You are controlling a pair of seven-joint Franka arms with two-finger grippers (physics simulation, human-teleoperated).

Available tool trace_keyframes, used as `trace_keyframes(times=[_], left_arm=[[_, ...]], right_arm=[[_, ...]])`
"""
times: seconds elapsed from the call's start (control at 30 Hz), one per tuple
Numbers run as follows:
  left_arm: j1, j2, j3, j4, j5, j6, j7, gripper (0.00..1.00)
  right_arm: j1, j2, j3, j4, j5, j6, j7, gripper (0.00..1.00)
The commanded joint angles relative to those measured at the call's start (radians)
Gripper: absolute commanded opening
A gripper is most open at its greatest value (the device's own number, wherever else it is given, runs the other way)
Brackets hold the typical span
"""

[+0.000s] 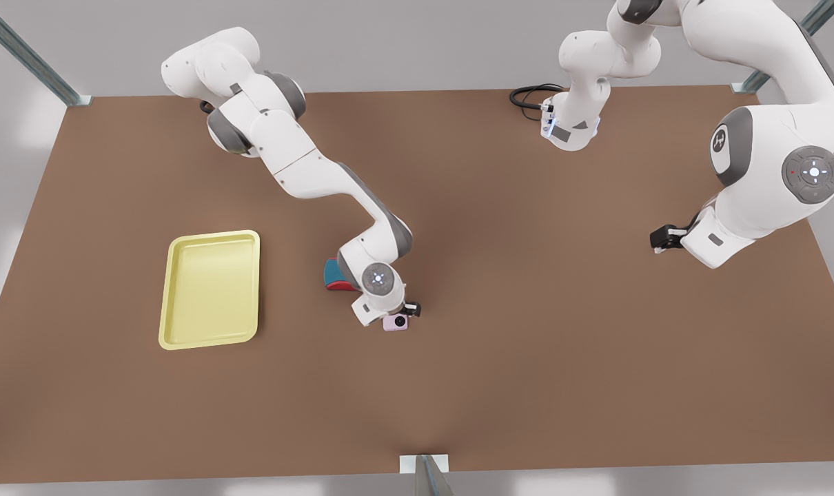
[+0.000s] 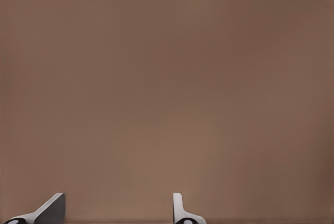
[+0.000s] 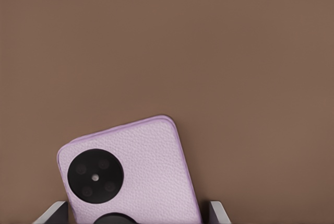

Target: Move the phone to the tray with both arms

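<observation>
Right end effector (image 3: 136, 214) straddles the phone (image 3: 133, 169), fingers spread — set to pinch; left end effector (image 2: 117, 208), open, waits far from the phone.

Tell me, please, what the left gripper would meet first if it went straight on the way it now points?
Probably just the bare table. The left gripper is open, and its wrist view has nothing but brown tabletop ahead of the fingers. How far off the surface lies is unclear.
</observation>
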Motion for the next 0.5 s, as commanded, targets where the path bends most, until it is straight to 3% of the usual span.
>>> trace_keyframes(times=[0.0, 0.1, 0.47], left_arm=[[0.000, -0.002, 0.000, 0.000, 0.000, 0.000, 0.043, 1.00], [0.000, -0.002, -0.001, 0.000, 0.000, 0.000, 0.043, 1.00], [0.001, -0.002, 0.000, 0.000, 0.000, 0.000, 0.041, 1.00]], right_arm=[[-0.001, -0.001, 0.001, 0.000, -0.019, 0.006, 0.025, 1.00], [-0.001, -0.001, 0.001, 0.000, -0.013, 0.006, 0.025, 1.00], [-0.004, 0.000, 0.003, 0.003, -0.011, 0.005, 0.013, 0.83]])
